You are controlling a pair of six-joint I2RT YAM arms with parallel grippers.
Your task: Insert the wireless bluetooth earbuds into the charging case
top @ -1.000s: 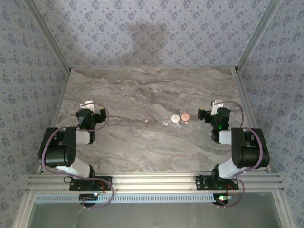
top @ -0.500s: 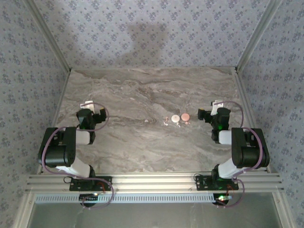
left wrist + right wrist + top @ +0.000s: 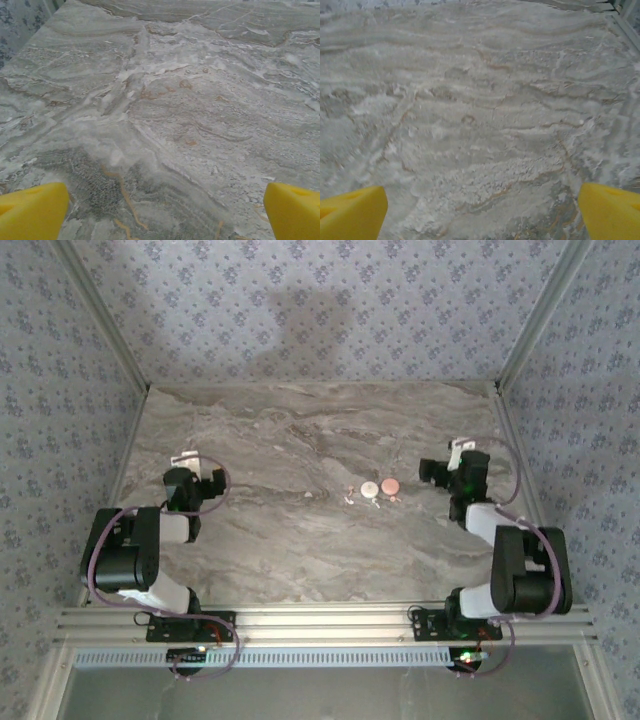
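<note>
Right tool (image 3: 480, 212) has moved up slightly. It and my left tool (image 3: 160, 210) are wide, empty. Earbuds (image 3: 349, 496) by the charging case (image 3: 380, 486) look light, slippery; I'd pinch a stem.

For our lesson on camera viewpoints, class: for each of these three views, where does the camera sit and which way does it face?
Top external: above and behind the bases, looking down at the grey marble-patterned tabletop; left arm and right arm show.
Left wrist: on the left arm, low, facing across the tabletop; yellow fingertips at the bottom corners, jaws wide apart.
Right wrist: likewise on the right arm; yellow fingertips, jaws wide apart.
Shared: all three show that tabletop.
</note>
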